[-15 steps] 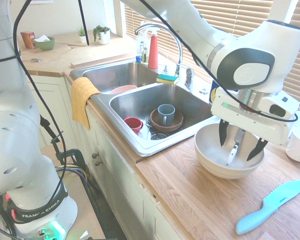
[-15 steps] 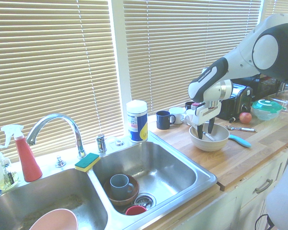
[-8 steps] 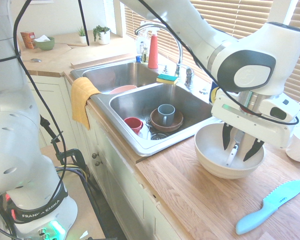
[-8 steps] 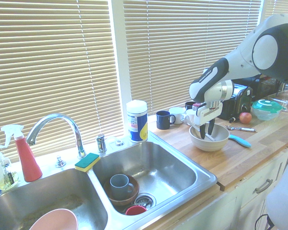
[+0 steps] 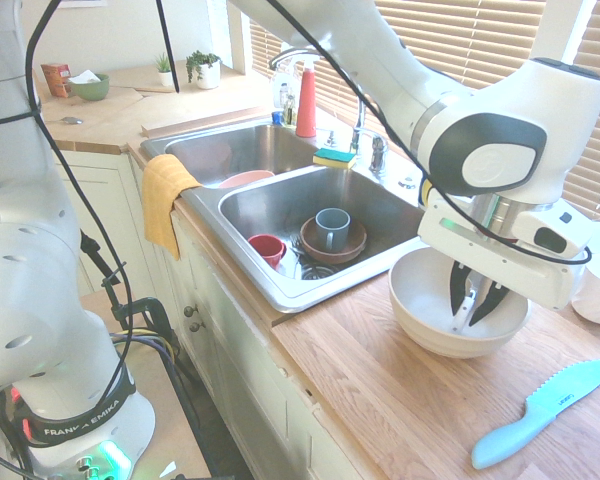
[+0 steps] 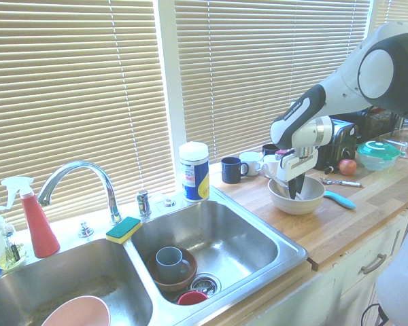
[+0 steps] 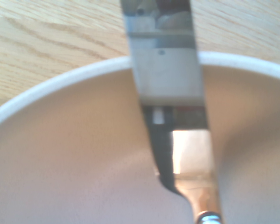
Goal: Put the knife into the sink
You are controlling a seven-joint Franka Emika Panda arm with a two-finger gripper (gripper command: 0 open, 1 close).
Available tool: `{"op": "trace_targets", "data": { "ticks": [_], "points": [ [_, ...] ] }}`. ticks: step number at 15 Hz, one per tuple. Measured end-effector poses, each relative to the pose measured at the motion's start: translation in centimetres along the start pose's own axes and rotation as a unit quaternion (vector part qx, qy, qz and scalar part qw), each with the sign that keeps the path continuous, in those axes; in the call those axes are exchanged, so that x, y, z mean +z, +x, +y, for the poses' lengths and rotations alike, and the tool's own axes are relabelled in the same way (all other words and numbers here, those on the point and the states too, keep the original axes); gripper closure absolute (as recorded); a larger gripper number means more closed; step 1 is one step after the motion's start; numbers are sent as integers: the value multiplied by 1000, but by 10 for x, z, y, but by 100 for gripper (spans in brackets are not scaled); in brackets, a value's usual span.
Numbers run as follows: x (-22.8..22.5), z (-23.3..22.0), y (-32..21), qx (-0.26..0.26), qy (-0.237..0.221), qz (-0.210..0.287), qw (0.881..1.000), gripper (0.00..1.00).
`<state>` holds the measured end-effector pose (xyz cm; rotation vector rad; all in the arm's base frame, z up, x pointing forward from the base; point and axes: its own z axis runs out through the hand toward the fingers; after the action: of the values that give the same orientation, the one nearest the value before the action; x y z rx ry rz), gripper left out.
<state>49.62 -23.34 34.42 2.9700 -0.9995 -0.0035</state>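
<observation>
Knife inside bowl, hand narrowing around handle.
Sink [image 5: 205, 202] lies left; bowl [image 5: 427, 328] stands right on bench [image 5: 365, 385], containing knife [image 5: 463, 314]. Hand [image 5: 469, 317] is less widely spread than a moment ago, so lifting may follow; whether it pinches the handle cannot be told. Hand obscures part of blade; wrist view cuts off handle.

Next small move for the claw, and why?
Probably finish closing on the handle before any lift. The claw is down inside the cream bowl, its dark fingers on either side of the knife, and a firm grip isn't evident. The knife's blade reaches past the bowl's rim, so lifting early could let it slip.
</observation>
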Motion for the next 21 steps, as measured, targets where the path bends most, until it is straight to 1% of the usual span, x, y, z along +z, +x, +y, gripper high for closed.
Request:
{"op": "trace_targets", "data": {
  "ticks": [5,7,14,17,19,21],
  "points": [
    [-1,1,-2,0,1,2,1000,100],
    [-9,1,-4,1,6,8,1000,100],
    [-91,-3,-29,-6,37,42,998,100],
    [-132,-33,-57,-5,50,49,998,100],
    [-157,-66,-80,-7,58,59,997,100],
    [-166,-104,-106,-10,61,64,996,100]
  ]
}}
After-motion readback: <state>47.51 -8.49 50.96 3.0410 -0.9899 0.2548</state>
